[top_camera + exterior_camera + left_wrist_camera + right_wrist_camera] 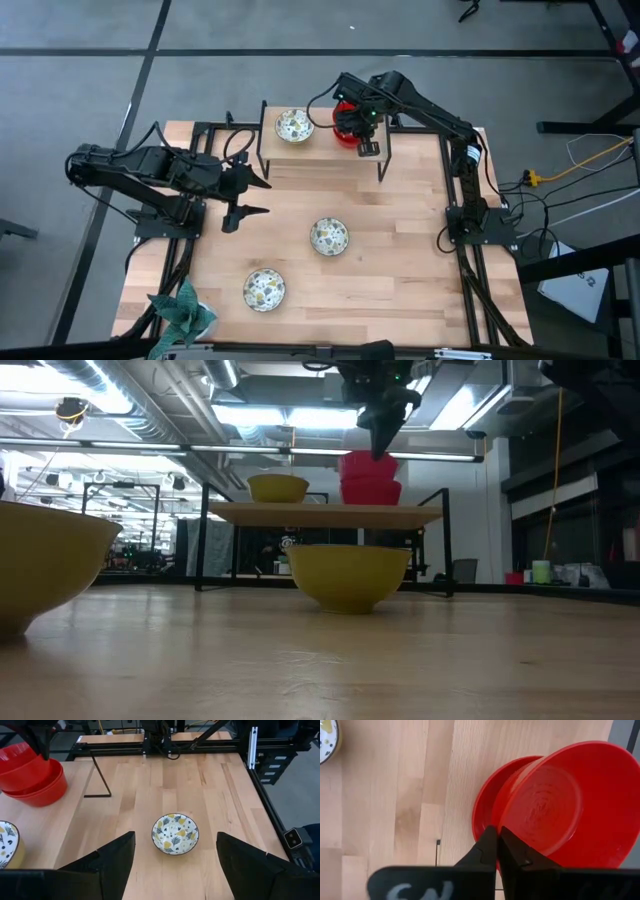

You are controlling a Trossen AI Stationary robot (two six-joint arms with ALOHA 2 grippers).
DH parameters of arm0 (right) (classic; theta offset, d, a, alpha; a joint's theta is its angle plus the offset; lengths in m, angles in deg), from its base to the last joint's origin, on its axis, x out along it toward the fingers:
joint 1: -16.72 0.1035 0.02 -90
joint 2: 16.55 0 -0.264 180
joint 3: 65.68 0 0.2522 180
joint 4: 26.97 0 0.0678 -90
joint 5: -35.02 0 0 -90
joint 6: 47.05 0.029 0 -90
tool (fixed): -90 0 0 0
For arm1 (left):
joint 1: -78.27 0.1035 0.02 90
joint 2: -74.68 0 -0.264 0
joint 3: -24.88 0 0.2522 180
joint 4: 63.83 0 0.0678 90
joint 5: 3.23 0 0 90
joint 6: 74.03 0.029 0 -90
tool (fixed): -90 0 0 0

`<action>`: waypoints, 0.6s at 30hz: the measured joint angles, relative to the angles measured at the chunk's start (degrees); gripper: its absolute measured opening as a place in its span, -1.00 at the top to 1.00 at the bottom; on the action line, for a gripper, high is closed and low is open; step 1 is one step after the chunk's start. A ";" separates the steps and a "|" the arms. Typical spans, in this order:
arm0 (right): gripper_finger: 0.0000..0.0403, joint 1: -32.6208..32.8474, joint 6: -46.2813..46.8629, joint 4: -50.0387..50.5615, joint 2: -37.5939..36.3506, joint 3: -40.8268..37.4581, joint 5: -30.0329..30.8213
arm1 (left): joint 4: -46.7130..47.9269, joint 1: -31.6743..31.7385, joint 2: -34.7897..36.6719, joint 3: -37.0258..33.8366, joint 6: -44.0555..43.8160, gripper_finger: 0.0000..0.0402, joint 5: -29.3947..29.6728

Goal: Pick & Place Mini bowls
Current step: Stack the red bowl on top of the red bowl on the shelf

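Now | right end effector [497, 845] pinching red bowl [560, 800] rim | left end effector [175, 865] spread

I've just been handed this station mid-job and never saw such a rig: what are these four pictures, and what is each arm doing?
Two dark robot arms work at a wooden table. One picture looks straight down, one looks level across the tabletop, and one comes from each wrist. The right gripper is shut on the rim of a red bowl, tilted over the stacked red bowls on the raised shelf. A patterned bowl sits on that shelf too; two more lie on the table. The left gripper waits open at the left side, holding nothing.
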 joint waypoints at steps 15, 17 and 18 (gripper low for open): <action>0.92 0.00 1.39 0.00 -0.02 0.00 1.50 | 0.02 0.00 0.00 0.00 -1.05 -0.35 -0.02; 0.85 0.00 1.45 0.00 -0.02 0.00 1.51 | 0.00 0.00 0.00 0.00 -1.05 -0.35 -0.02; 0.81 0.00 1.45 -0.02 -0.04 0.00 1.51 | 0.02 0.00 0.00 0.00 -1.05 -0.35 -0.02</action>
